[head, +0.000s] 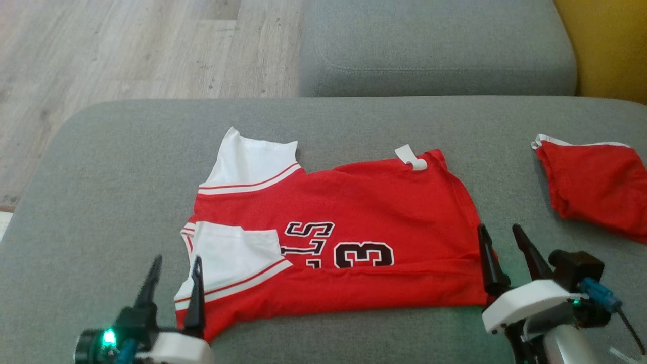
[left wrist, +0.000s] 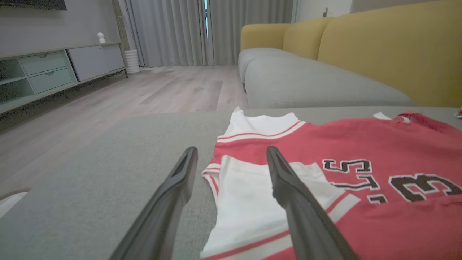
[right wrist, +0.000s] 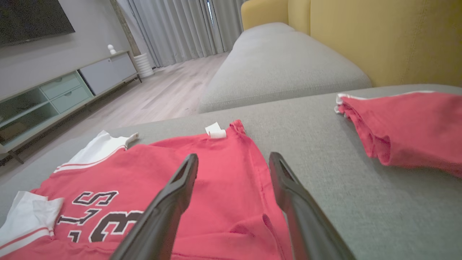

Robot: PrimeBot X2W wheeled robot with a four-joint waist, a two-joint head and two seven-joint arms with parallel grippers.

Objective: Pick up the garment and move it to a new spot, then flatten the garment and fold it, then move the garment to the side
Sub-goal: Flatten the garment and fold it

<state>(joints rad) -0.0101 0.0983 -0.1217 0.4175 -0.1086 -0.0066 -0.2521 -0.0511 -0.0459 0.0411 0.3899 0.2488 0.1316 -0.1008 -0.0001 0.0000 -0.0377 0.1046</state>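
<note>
The left gripper (head: 177, 262) stands with its two dark fingers spread apart and nothing between them. In the left wrist view, this gripper (left wrist: 231, 151) has one finger above the grey cushion (head: 101, 177) and the other above the white sleeve (left wrist: 249, 202) of the garment (head: 354, 212). Whether the fingers touch the cloth, I cannot tell.

The right gripper (head: 499, 230) is also spread wide and holds nothing. It is at the opposite end of the garment. In the right wrist view, this gripper (right wrist: 234, 157) has one finger over the red cloth near the side edge and the other over the bare cushion just beside it.

The garment is a red jersey with white sleeves that have red stripes. It lies rather flat in the middle of the grey cushion, between the two grippers. The near part is folded over, so the black number and letters are cut by the fold line. A small white tag (head: 410, 157) sticks out at the far edge.

To the right, well apart from the jersey, a second red garment (head: 596, 187) lies on the same cushion in a folded bundle. Behind the cushion is a grey sofa seat (head: 434, 45) with a yellow backrest (head: 606, 45). On the left is a pale wooden floor (head: 126, 45), and farther away a low cabinet (left wrist: 54, 68) and grey curtains (left wrist: 169, 29).
</note>
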